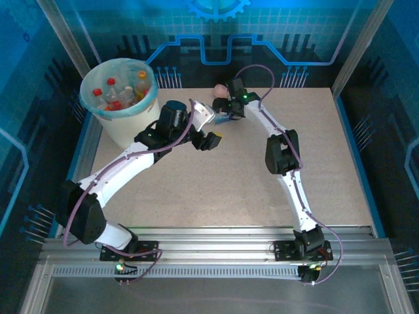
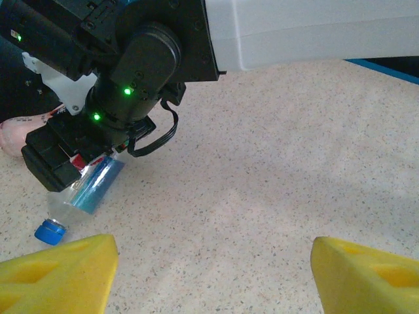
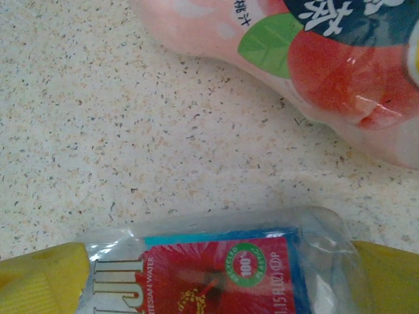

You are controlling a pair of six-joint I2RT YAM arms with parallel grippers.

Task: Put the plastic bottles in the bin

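Yellow fingertips (image 3: 39, 278) of the right gripper (image 3: 216, 281) stand open wide. They straddle a crushed clear bottle (image 3: 216, 258) with a red-and-blue label, which lies flat on the speckled table (image 3: 98, 131). Each side of the bottle sits right at a fingertip, and nothing shows it being squeezed. Just beyond that gripper lies the pink bottle (image 3: 314, 59) on its side, a red fruit and a green leaf printed on its wrap. It is near the clear one but apart from it.

In the left wrist view, the clear bottle's blue cap (image 2: 49, 231) pokes out from under the right gripper's black body.

The left gripper (image 2: 213, 275) hovers open and empty, with bare table between its fingers. Ahead of it and to its left, the right arm's wrist and white link (image 2: 314, 33) hang over the clear bottle. They cover part of it and stand partly between this gripper and the pink bottle.

Behind the left gripper, beside its own arm, stands the bin (image 1: 124, 131). Several red- and orange-capped bottles (image 1: 118, 97) are already inside.
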